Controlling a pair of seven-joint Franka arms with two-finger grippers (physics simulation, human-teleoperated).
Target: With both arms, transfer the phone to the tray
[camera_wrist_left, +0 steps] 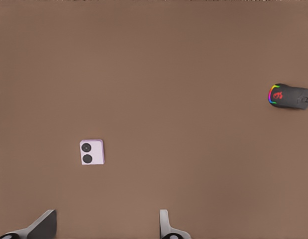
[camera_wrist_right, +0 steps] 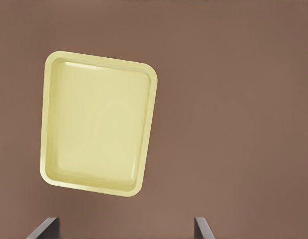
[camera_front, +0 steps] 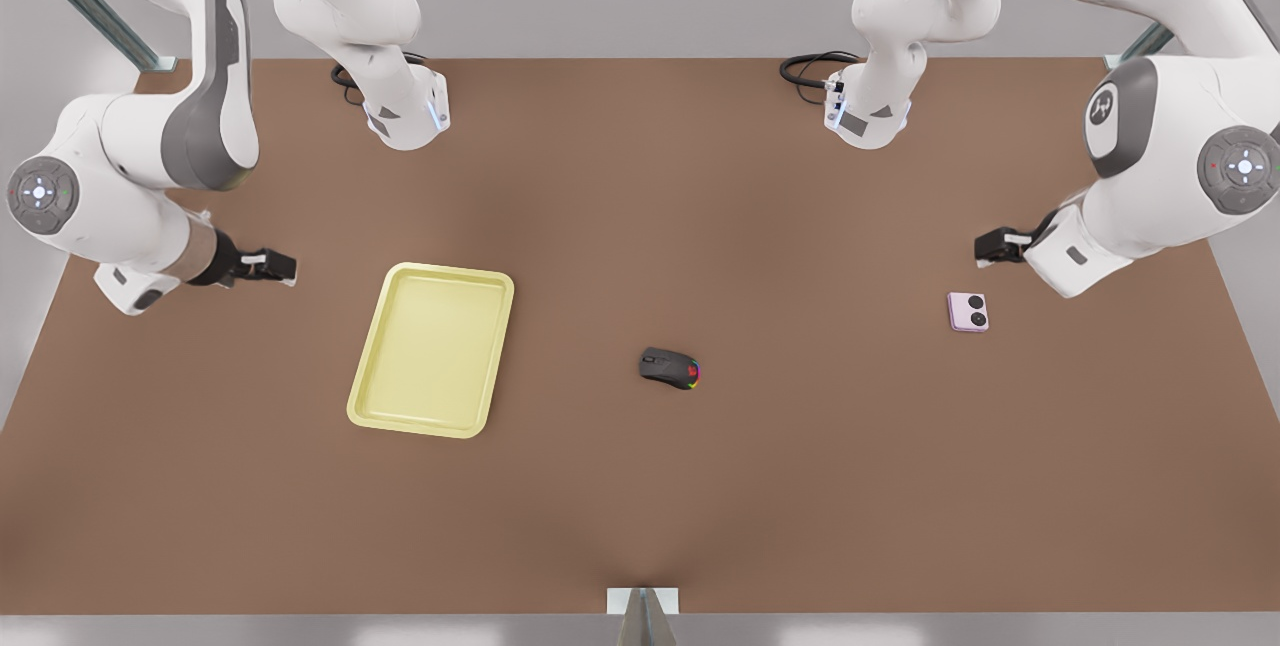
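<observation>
The front view looks almost straight down on the brown tabletop [camera_front: 640,516] from high above, with both arm bases along its top edge. The left wrist view rides above the left gripper [camera_wrist_left: 106,226] and faces down onto the tabletop from moderate height; it shares the phone [camera_front: 968,312] [camera_wrist_left: 91,152] and the computer mouse [camera_front: 670,368] [camera_wrist_left: 290,96] with the front view. The right wrist view rides above the right gripper [camera_wrist_right: 125,229], also facing down, and shares the tray [camera_front: 372,404] [camera_wrist_right: 50,119] with the front view. The two wrist views share just bare tabletop.
</observation>
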